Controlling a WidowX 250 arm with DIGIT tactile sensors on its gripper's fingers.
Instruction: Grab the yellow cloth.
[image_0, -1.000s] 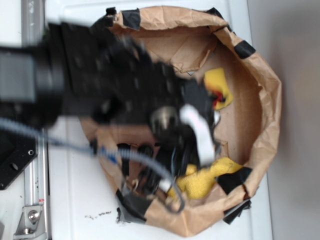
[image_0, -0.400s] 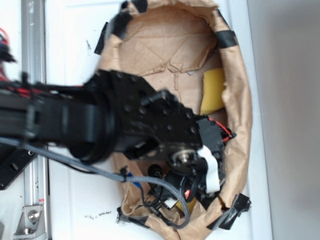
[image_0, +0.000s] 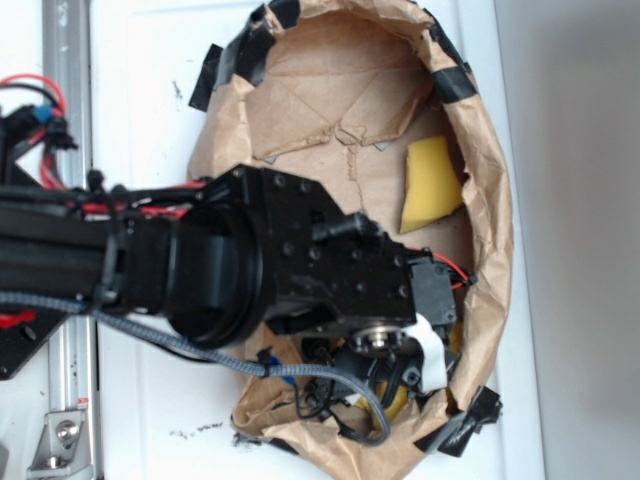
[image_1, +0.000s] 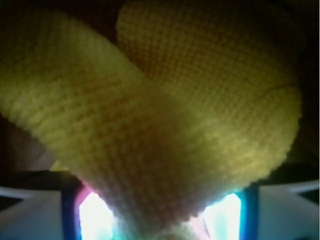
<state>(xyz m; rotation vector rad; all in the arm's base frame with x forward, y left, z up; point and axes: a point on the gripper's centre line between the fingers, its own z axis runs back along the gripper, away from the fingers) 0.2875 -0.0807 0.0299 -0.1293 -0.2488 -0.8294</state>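
Because the yellow cloth (image_1: 165, 125) lay low inside the paper bag (image_0: 490, 230), below the foam sponge (image_0: 430, 182), the gripper (image_1: 160, 220) reached deep, pinching a fold between its fingers.

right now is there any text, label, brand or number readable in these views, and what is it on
None can be read.
Black arm housing and gripper: no marking legible.
Brown paper bag and its black tape: no print visible.
Yellow sponge: plain.
Yellow cloth in the wrist view: only woven texture, blurred.
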